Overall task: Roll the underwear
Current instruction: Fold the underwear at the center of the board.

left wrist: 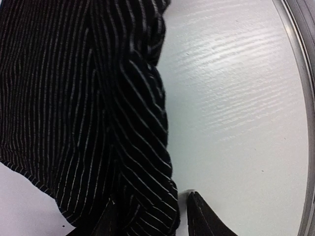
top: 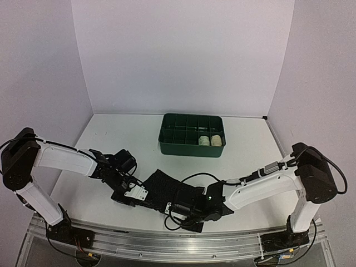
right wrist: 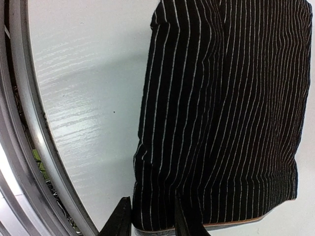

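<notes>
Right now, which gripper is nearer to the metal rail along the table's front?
Right. The right gripper is just beside the rail; the left gripper stands farther back.

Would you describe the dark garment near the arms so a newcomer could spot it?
On the white table, look between the left gripper and right gripper. The black pinstriped cloth garment lies there; the only other cloths are pale rolls in the green plastic tray.

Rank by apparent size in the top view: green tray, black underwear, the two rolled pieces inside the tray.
1. green tray
2. black underwear, only partly visible
3. left roll and right roll: alike, no ranking
</notes>
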Robot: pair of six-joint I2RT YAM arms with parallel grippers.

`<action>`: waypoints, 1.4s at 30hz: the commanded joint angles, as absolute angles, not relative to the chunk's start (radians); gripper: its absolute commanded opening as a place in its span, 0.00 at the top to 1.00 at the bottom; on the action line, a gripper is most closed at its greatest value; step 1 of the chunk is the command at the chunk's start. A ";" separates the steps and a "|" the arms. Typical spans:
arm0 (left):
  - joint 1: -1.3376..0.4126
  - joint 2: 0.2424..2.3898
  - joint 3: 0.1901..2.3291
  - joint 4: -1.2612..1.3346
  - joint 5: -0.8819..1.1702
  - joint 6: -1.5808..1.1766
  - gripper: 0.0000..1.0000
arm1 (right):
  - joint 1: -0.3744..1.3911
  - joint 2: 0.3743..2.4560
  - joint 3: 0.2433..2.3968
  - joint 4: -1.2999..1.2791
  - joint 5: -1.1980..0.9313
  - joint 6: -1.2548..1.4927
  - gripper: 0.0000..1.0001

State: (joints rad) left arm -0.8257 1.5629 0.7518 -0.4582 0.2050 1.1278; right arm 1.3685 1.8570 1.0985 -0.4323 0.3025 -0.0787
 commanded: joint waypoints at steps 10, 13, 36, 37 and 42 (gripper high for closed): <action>-0.821 1.510 0.775 -0.546 0.100 1.074 1.00 | 1.368 1.800 1.083 -0.451 0.265 -0.010 1.00; -0.821 1.476 0.814 -0.674 0.118 1.046 1.00 | 1.368 1.777 1.099 -0.450 0.207 0.008 1.00; -0.707 1.637 1.138 -1.269 0.389 1.036 1.00 | 1.068 1.786 1.107 -0.322 -0.531 0.351 1.00; -0.690 1.653 1.156 -1.271 0.395 1.038 1.00 | 1.054 1.803 1.115 -0.324 -0.557 0.376 1.00; -0.658 1.653 1.169 -1.252 0.368 1.045 1.00 | 1.053 1.827 1.114 -0.328 -0.571 0.437 1.00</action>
State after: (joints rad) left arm -0.6751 1.6707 1.1371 -1.2368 0.3676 1.0401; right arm 1.0405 1.8169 1.0941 -0.3236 -0.4971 0.3559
